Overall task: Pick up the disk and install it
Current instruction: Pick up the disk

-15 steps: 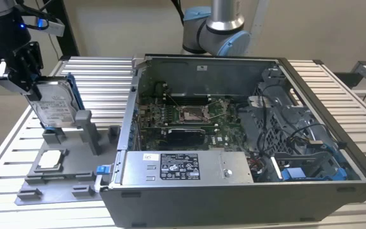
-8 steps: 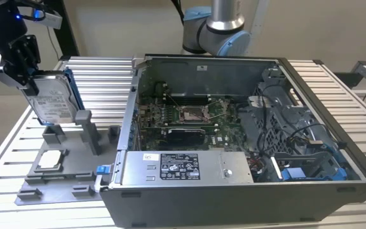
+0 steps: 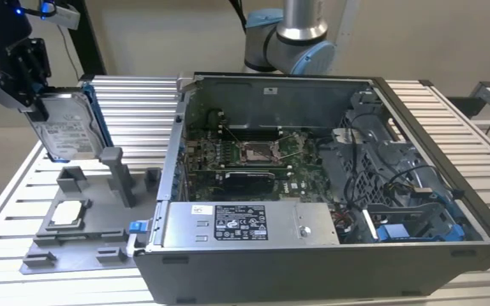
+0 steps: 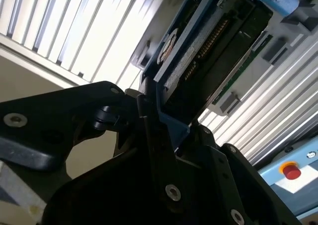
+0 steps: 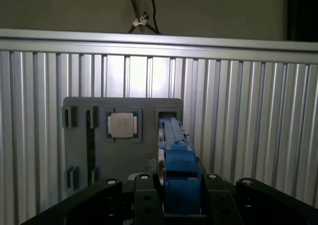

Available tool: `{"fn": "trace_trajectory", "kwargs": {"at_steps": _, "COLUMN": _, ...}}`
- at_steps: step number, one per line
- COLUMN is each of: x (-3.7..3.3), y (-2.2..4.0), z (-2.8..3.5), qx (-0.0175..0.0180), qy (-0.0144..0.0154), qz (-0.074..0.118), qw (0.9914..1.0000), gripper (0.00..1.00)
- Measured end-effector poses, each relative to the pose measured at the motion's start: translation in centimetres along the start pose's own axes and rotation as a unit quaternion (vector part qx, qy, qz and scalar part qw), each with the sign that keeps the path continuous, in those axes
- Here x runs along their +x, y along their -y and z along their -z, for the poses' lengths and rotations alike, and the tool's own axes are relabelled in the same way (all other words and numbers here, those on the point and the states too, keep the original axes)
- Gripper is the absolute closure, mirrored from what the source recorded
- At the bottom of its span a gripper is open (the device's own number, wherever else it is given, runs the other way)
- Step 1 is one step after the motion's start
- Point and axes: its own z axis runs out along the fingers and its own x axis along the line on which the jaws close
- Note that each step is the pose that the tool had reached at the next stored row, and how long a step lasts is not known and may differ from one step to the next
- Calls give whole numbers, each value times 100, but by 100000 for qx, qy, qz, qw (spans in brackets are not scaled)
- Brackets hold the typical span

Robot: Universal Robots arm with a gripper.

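The gripper (image 3: 25, 86) has its jaws clamped on one edge of the disk (image 3: 71, 131), which hangs upright from them. The hold sits on the narrow blue frame, so a quick swing could twist it loose. Just below the jaws, the tray (image 3: 83, 239) post (image 3: 117, 175) could snag its lower end. Farther off, the computer case (image 3: 313, 261) wall could knock it

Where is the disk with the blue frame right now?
The disk is on the exterior view's left, held on edge by the tool above the grey holder tray, beside the open computer case.
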Motion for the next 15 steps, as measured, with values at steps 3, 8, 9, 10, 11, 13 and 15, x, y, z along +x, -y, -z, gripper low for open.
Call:
{"fn": "trace_trajectory", "kwargs": {"at_steps": 3, "x": -1, "y": 0, "z": 59, "qx": -4, "qy": -2, "qz": -4, "qw": 100000, "gripper": 100}}
{"fn": "trace_trajectory", "kwargs": {"at_steps": 8, "x": -5, "y": 0, "z": 228, "qx": 3, "qy": 0, "qz": -35, "qw": 100000, "gripper": 100}}
{"fn": "trace_trajectory", "kwargs": {"at_steps": 9, "x": -6, "y": 0, "z": 273, "qx": 3, "qy": 0, "qz": -46, "qw": 100000, "gripper": 100}}
{"fn": "trace_trajectory", "kwargs": {"at_steps": 10, "x": -6, "y": 0, "z": 318, "qx": -2, "qy": -1, "qz": -51, "qw": 100000, "gripper": 100}}
{"fn": "trace_trajectory", "kwargs": {"at_steps": 11, "x": -7, "y": 0, "z": 364, "qx": 4, "qy": 1, "qz": -53, "qw": 100000, "gripper": 100}}
{"fn": "trace_trajectory", "kwargs": {"at_steps": 13, "x": -9, "y": 0, "z": 454, "qx": 0, "qy": -1, "qz": -49, "qw": 100000, "gripper": 100}}
{"fn": "trace_trajectory", "kwargs": {"at_steps": 15, "x": -10, "y": 1, "z": 544, "qx": 0, "qy": -4, "qz": -45, "qw": 100000, "gripper": 100}}
